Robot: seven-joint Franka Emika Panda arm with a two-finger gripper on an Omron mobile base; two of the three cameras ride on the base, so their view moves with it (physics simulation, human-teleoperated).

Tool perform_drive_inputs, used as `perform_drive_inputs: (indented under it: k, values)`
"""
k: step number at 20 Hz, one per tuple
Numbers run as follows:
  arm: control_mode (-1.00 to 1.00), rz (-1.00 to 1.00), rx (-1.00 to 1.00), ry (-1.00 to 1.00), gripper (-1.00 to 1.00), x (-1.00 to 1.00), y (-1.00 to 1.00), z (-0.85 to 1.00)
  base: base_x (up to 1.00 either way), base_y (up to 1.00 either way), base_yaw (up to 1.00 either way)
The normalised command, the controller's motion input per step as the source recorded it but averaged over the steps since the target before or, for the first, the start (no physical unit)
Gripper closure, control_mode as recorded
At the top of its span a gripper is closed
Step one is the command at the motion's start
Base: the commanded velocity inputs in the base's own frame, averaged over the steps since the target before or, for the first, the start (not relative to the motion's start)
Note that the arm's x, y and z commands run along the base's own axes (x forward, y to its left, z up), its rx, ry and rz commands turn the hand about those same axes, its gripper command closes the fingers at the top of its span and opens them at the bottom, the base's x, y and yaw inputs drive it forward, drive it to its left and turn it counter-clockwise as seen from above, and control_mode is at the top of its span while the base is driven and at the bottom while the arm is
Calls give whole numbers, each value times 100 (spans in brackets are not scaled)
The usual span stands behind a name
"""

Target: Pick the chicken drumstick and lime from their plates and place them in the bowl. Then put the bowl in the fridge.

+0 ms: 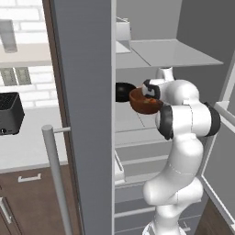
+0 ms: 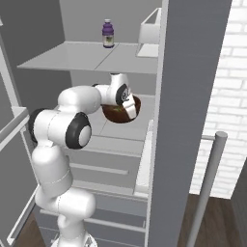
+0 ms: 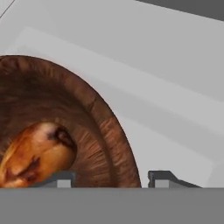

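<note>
The reddish-brown wooden bowl [image 1: 143,104] [image 2: 120,115] [image 3: 94,118] rests on a pale middle shelf [image 1: 133,123] of the open fridge [image 1: 85,92]. Inside it lies the golden-brown chicken drumstick [image 3: 37,153]. My gripper [image 3: 110,178] [image 1: 150,91] [image 2: 127,103] is at the bowl's near rim. Its two fingertips [image 3: 63,178] stand apart on either side of the rim, one inside the bowl and one outside, with a gap to the wood. The lime and the plates are out of view.
A black bowl [image 1: 123,91] sits on the same shelf just left of the wooden bowl. A purple bottle [image 2: 108,33] stands on the upper shelf [image 2: 87,57]. The fridge's bar handle [image 1: 55,174] [image 2: 208,188] stands near the base. A dark toaster [image 1: 9,112] sits on the counter at left.
</note>
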Motion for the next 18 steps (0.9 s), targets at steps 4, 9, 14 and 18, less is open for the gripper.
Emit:
perform_drive_inputs:
  k: [4, 9, 14, 18]
  values:
    - [-100, 0, 0, 0, -100, -40, 0, -22, 0, 0, 0]
    - [-100, 0, -2, -15, -100, -45, 0, -28, 0, 0, 0]
    - [-100, 0, -5, -44, -100, -35, 0, -7, 0, 0, 0]
    - [-100, 0, -1, -47, -100, -37, 0, 20, 0, 0, 0]
